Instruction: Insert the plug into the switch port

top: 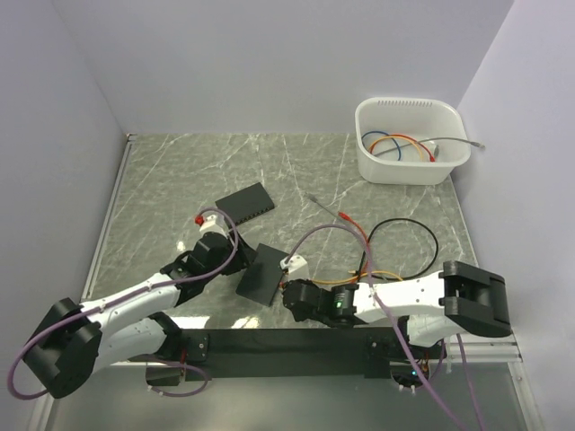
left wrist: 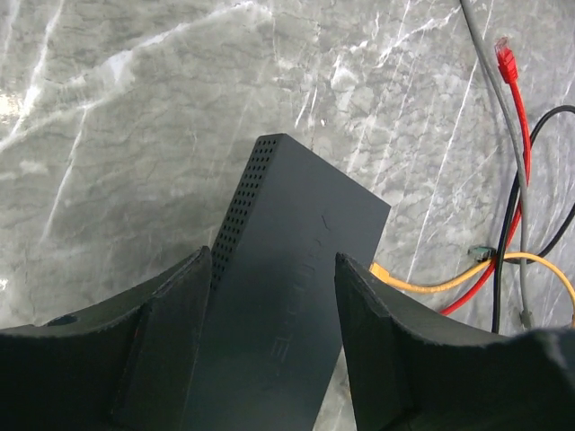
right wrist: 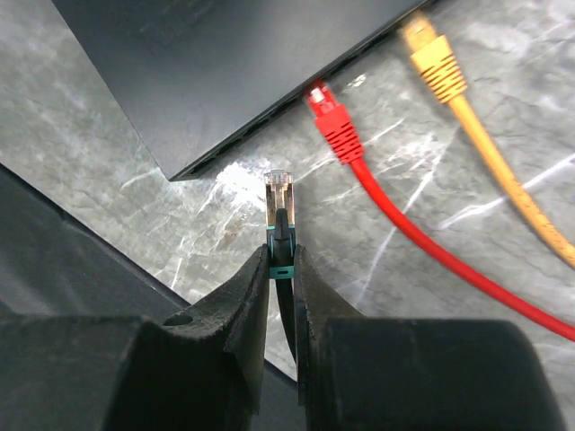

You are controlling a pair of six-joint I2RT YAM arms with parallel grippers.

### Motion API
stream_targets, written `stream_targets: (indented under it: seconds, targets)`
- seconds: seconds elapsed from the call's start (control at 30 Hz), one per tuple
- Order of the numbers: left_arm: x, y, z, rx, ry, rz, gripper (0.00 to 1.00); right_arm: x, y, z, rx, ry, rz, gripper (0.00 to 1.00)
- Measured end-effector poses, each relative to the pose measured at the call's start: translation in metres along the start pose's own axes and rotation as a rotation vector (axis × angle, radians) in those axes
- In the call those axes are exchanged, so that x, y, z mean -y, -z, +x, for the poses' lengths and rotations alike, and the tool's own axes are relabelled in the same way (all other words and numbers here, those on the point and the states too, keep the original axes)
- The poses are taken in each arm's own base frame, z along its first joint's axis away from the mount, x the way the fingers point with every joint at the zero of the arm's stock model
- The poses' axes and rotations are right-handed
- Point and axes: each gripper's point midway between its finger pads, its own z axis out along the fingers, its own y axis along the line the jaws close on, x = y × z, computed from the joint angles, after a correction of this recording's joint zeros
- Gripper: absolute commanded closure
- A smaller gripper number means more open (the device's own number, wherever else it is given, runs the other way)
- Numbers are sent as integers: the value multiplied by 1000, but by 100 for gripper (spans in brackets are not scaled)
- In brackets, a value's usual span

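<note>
Grey marble tabletop (top: 180, 171), pale walls (top: 269, 54)

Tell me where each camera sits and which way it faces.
Top external: above, behind the robot, facing down on the table; left arm and right arm show.
Left wrist: faces along the left gripper, which is open around the switch.
Right wrist: faces along the right gripper, pinching the plug, toward the switch.
All share the switch.

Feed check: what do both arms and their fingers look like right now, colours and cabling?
The left arm and right arm have white links between bulky black joint housings. A purple cable trails along each. The left fingers and right fingers are matte black, wedge-shaped and unmarked.
</note>
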Motion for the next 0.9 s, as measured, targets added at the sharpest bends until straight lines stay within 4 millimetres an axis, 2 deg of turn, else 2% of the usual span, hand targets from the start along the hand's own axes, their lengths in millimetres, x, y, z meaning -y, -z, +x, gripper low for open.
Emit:
stream_targets:
  seconds: [0.13, 0.47, 0.9]
  targets:
    - [-3, -6, 6, -9, -7, 26, 37, -5, -4, 4, -17, 19, 4, 100]
    - [-5, -27, 26, -64, -56, 82, 40, -15, -13, -1, -21, 40, 9, 100]
    - [9, -46, 29, -61, -76, 172, 43, -17, -15, -4, -25, 82, 10, 100]
